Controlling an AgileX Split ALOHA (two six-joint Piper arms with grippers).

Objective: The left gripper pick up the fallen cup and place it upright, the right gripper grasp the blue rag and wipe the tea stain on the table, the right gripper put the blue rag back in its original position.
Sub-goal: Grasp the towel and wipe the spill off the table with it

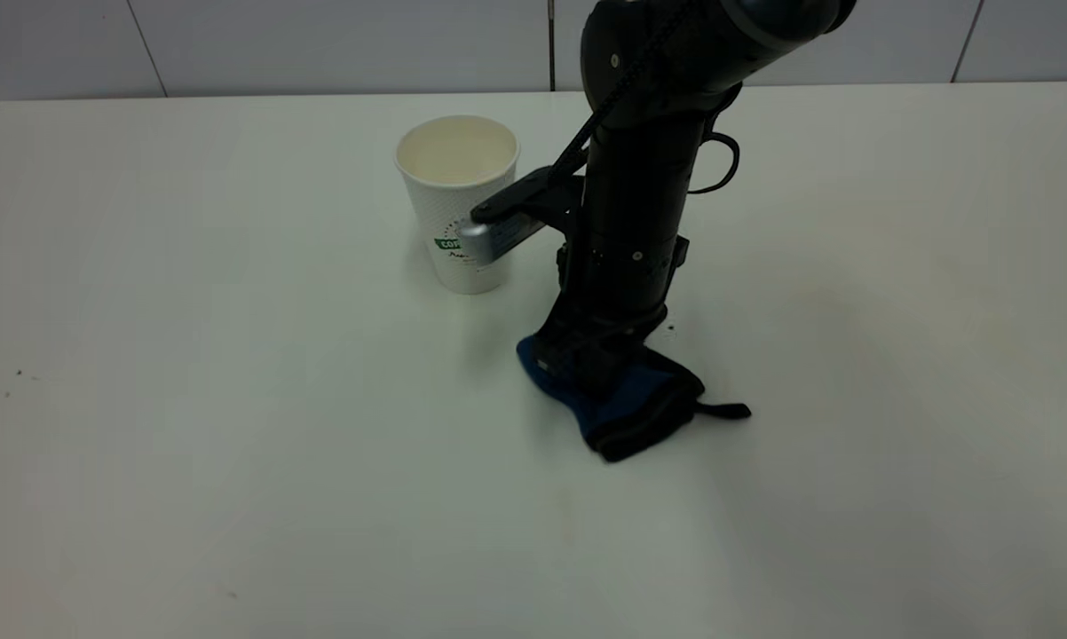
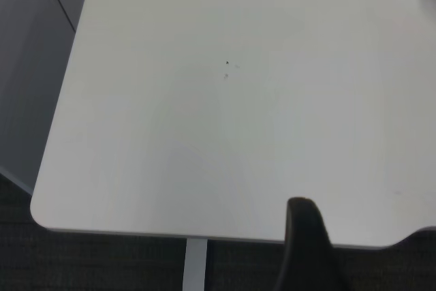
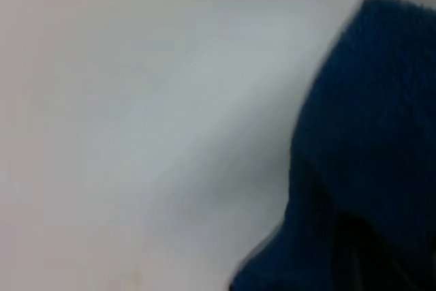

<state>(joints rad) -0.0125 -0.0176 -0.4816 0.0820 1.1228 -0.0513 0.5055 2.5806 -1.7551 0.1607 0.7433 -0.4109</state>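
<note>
The white cup with its green logo stands upright on the table, just behind and to the left of the right arm. My right gripper points straight down into the blue rag and is shut on the bunched cloth, which rests on the tabletop with its black loop trailing right. In the right wrist view the rag fills one side, close up. The tea stain does not show. My left gripper hangs open over the table's corner, one dark finger showing; it is outside the exterior view.
The grey-tipped bar on the right arm juts out in front of the cup's side. A tiny black speck lies beside the arm. Small dark specks dot the table near its rounded corner.
</note>
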